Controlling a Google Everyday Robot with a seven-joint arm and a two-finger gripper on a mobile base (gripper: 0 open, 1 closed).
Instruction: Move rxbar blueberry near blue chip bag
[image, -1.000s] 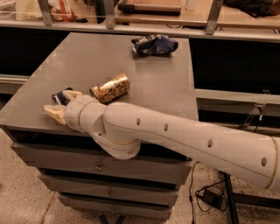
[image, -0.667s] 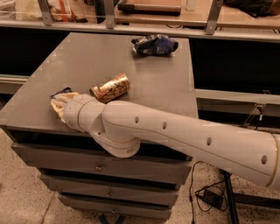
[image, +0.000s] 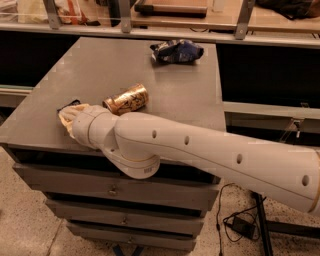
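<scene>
One small flat dark-navy rxbar blueberry wrapper, mostly hidden beneath the cream gripper at the near-left corner of the grey table, is likely light, thin and slippery, suiting a pinch across its width, though the claw's hold cannot be told.

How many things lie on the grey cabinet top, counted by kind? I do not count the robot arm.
Snack bar: 1, the rxbar blueberry, mostly hidden under the gripper near the front left edge of the cabinet top.
Can: 1, the gold can, lying on its side.
Bag: 1, the blue chip bag, at the far side.
Total: 3
</scene>
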